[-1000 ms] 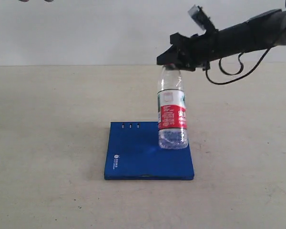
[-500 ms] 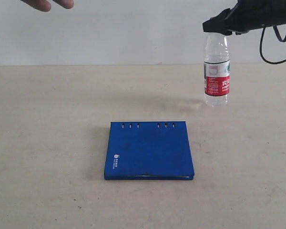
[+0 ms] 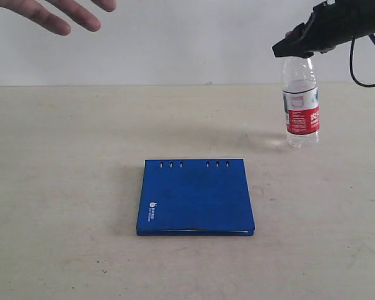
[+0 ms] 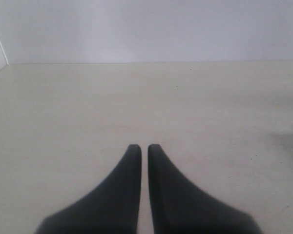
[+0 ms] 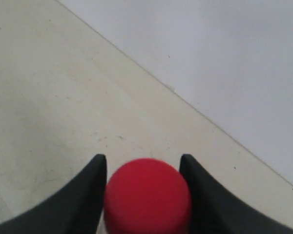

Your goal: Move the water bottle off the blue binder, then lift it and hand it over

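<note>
The water bottle (image 3: 300, 103) stands upright to the right of the blue binder (image 3: 197, 197), clear of it, its base at or just above the tabletop. My right gripper (image 3: 292, 50) is partly open around the bottle's top; in the right wrist view the red cap (image 5: 147, 195) fills the gap between the two black fingers of the right gripper (image 5: 143, 158). The binder lies flat and closed in the middle of the table, with nothing on it. My left gripper (image 4: 143, 146) is shut on nothing over bare table and does not show in the exterior view.
A person's open hand (image 3: 50, 12) reaches in at the top left, above the far side of the beige table (image 3: 62, 187). A white wall (image 3: 175, 44) runs behind the table. A black cable (image 3: 362, 69) hangs from my right arm.
My right gripper carried the bottle up off the binder, then rightward and lower beside it. The hand at the top left has come further into view.
</note>
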